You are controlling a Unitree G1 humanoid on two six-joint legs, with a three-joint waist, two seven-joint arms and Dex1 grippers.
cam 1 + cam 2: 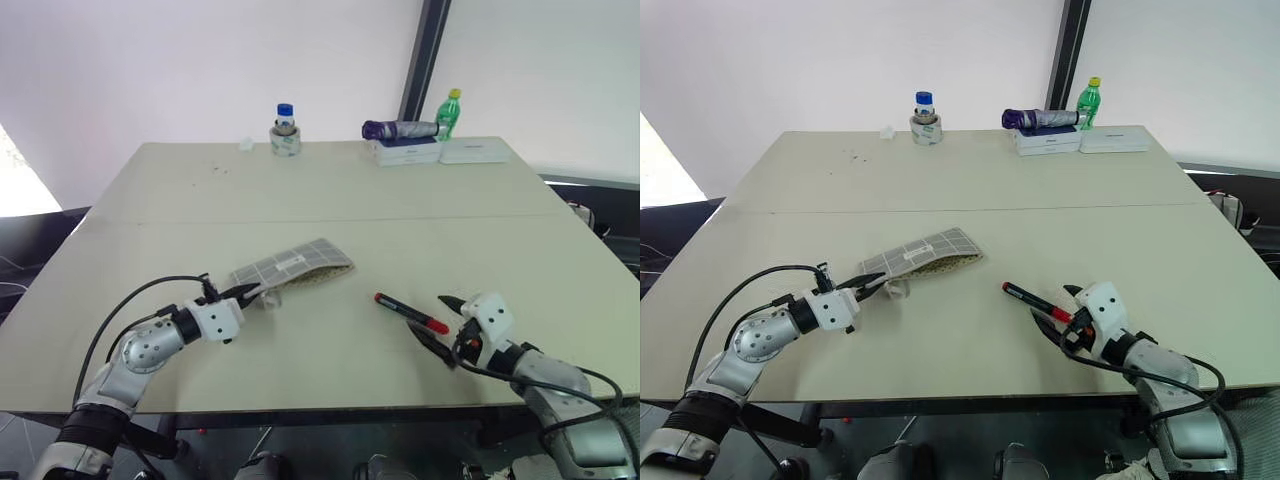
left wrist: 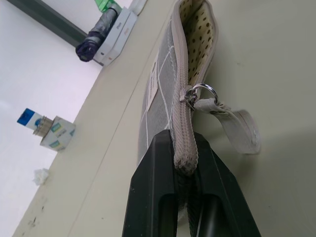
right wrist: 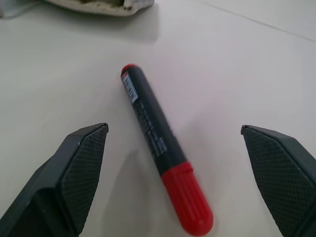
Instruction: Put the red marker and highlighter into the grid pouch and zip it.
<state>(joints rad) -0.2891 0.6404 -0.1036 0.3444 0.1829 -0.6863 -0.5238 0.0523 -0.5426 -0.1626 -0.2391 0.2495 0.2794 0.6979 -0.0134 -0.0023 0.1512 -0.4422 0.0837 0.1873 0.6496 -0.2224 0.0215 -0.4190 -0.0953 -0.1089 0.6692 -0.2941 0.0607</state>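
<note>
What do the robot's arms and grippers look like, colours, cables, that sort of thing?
Both arms are silver-grey metal with rounded joints and white wrist blocks. A loose black cable loops alongside each arm to the wrist. The left gripper and the right gripper each have two black fingers; up close, the right one's fingers are wedge-shaped with a fine cross-hatched grip surface, and the left one's look smooth and blocky.

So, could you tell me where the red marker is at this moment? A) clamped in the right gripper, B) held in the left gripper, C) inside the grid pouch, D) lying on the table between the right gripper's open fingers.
D: the red marker lies flat on the table, with the right gripper open around it, not touching.
</note>
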